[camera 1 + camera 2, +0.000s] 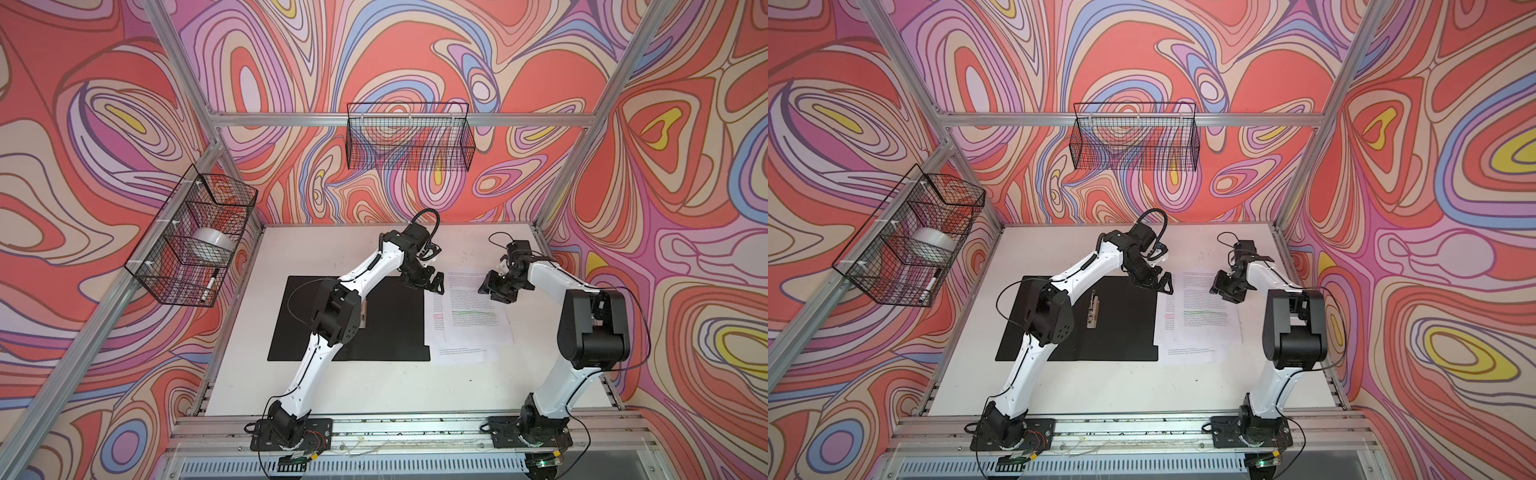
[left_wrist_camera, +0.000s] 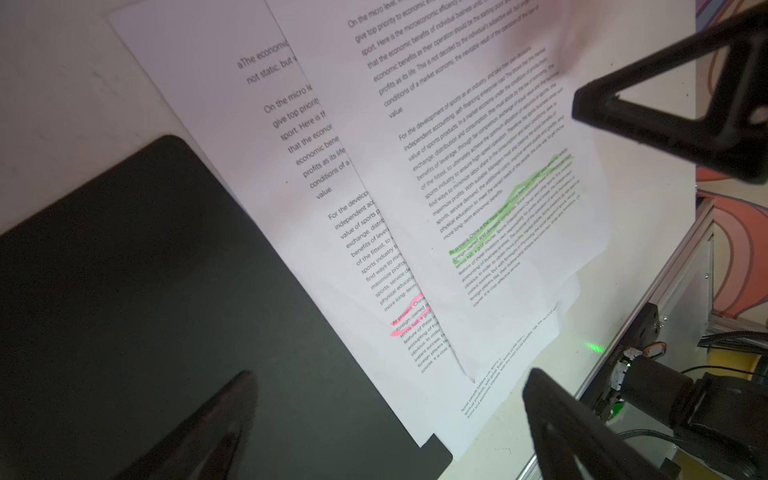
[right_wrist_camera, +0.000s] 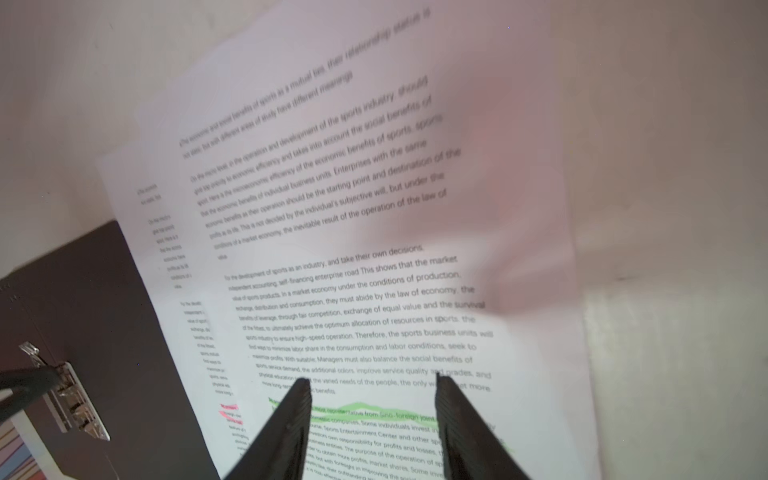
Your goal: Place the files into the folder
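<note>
**Both jaws apart above the loose sheets**

In both top views the left gripper (image 1: pixel 434 282) has its jaws spread wide with nothing between them. It sits at the upper left corner of the files (image 1: pixel 473 316). The right gripper (image 1: pixel 494 286) hangs over their upper right, and its gap is too small to judge from here. The files lie fanned on the white table (image 1: pixel 374 386), just right of the folder (image 1: pixel 386 332). The folder lies open in mid-frame, black inside up. The left arm crosses above it and covers part of it. In a top view the metal clip (image 1: pixel 1093 312) shows beside the arm's elbow. At frame left a wire basket (image 1: pixel 195 245) holds a tape roll (image 1: pixel 214 245) and a marker (image 1: pixel 210 284). A second basket (image 1: pixel 409 137) hangs on the back rail.

The left wrist view shows two black fingers (image 2: pixel 685 116) well apart at the lower edge, both cut off by the frame. The top sheet carries green highlighting, and the one beneath carries pink. The lowest sheet overlaps the folder's edge.

In the right wrist view the fingers (image 3: pixel 291 424) rise from the lower edge, partly spread, pinching nothing. I cannot tell whether the tips touch the paper. The upper text is blurred. The folder and its clip sit at lower left.
</note>
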Robot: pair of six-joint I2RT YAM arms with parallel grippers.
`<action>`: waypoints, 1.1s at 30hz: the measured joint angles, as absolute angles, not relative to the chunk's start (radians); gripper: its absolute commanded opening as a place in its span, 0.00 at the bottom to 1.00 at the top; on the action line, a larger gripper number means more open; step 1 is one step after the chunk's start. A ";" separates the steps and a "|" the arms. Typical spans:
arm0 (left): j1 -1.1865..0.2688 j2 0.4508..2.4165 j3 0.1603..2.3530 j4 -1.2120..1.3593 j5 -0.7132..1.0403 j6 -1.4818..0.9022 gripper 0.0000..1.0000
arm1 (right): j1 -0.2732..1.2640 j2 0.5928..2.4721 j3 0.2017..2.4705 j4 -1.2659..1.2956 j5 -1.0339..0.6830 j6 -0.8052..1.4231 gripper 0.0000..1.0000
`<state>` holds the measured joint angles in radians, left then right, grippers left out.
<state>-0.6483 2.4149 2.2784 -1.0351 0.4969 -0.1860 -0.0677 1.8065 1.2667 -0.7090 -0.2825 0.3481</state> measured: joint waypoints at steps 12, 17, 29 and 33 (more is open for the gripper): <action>-0.706 2.467 2.280 -1.036 0.544 -0.186 1.00 | -0.194 1.806 1.144 -0.649 -0.209 0.375 0.53; -0.716 2.490 2.292 -1.048 0.552 -0.186 1.00 | -0.215 1.798 1.107 -0.635 -0.231 0.375 0.52; -0.721 2.560 2.337 -1.055 0.617 -0.206 1.00 | -0.256 1.712 1.040 -0.674 -0.303 0.373 0.54; -0.722 2.562 2.346 -1.058 0.616 -0.214 1.00 | -0.257 1.628 1.032 -0.732 -0.253 0.368 0.55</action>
<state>-0.7223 2.5618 2.3459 -1.0584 0.6163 -0.2138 -0.2565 1.6283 1.0317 -0.7322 -0.2531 0.3683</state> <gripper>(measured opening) 0.998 0.546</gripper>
